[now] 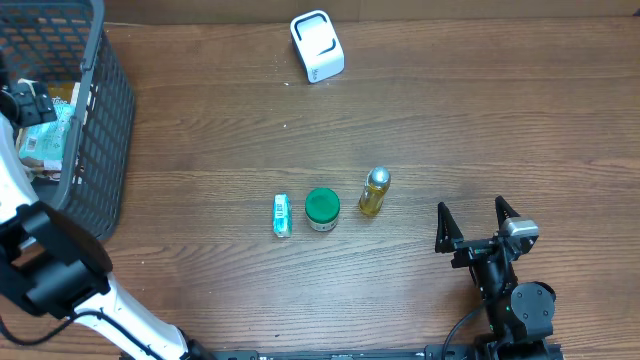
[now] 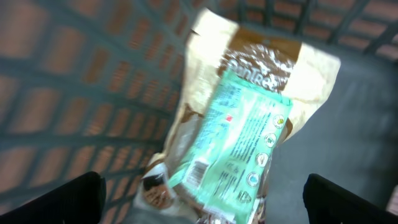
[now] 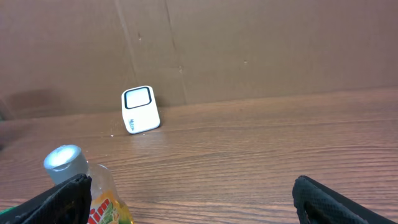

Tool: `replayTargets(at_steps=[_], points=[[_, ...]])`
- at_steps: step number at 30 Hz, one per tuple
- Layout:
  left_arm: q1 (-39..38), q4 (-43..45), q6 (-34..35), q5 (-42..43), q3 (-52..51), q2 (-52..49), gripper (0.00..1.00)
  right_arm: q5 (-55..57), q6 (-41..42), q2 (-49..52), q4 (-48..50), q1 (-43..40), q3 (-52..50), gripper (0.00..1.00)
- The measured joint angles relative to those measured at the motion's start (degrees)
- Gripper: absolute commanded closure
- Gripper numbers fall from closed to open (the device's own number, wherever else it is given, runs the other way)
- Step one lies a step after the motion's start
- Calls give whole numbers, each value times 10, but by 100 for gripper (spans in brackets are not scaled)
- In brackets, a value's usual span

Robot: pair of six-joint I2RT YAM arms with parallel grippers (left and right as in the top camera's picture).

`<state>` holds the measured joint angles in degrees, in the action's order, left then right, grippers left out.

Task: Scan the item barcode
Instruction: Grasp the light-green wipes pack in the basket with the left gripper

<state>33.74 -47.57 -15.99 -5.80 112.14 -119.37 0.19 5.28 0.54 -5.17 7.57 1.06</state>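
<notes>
Left pincer: you see it released, its two dark fingertips spread to the lower corners of the wrist view and closed on nothing. Directly beneath it lies a crumpled packet, pale green over cream and brown; a barcode shows near the packet's 7 o'clock end, and the picture is blurred. Grey mesh shows to the left of the packet and above it.

In the overhead view you find the same left pincer at 9 o'clock of the frame, above the dark mesh basket, with the packet inside the basket.

Right pincer: also released, jaws wide apart and empty, at 4 o'clock of the table, pointing toward 12 o'clock. From its wrist view, the right pincer has a yellow bottle with a silver cap just beside its left finger.

Outward from the right pincer toward 9 o'clock, you meet three things in a row, near one another but apart: the yellow bottle standing upright, a green-lidded jar, and a small teal and white tube.

At 12 o'clock, well apart from that row, the white scanner stands near the table's far edge; it appears again in the right wrist view, its dark-framed window facing the camera.
</notes>
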Motion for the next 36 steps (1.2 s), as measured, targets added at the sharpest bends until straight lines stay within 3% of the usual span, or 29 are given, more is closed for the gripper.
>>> replayTargets(at_steps=[12,28,31,32,36], points=[[0,28,-41,54,0,-93,0,0,0,0,0,0,0,0],[0,29,-42,23,0,-130,0,0,0,0,0,0,0,0],[0,30,-43,21,0,-130,18,0,0,0,0,0,0,0],[0,31,-42,21,0,-130,19,0,0,0,0,0,0,0],[0,31,-46,19,0,-130,7,0,0,0,0,0,0,0]])
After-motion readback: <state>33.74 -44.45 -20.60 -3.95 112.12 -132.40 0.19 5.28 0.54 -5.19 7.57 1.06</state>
